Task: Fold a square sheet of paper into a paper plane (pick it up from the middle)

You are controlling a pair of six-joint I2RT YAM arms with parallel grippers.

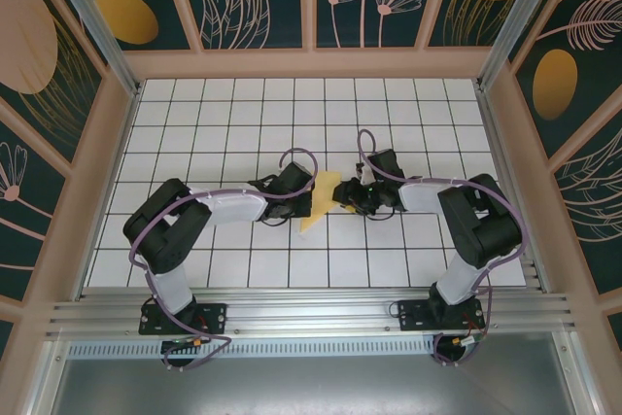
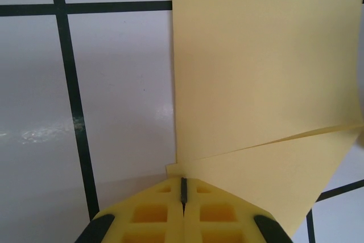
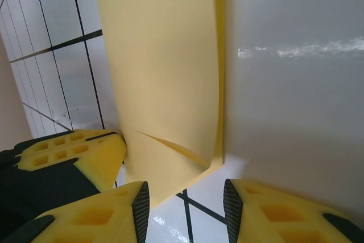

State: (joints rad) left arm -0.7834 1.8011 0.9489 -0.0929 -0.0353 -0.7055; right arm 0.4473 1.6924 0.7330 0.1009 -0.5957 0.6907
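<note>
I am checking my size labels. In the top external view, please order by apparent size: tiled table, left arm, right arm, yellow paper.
1. tiled table.
2. left arm and right arm: they look alike, so I leave them tied.
3. yellow paper, partly covered.

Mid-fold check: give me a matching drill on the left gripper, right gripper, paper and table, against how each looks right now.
Things:
1. left gripper
2. right gripper
3. paper
4. table

States:
A. white tiles with black lines
B. open, paper just ahead of its fingers
C. pale yellow, one flap creased over
D. closed, tips at the paper's corner

Pairs: 1-D, 2-B, 3-C, 4-A
</note>
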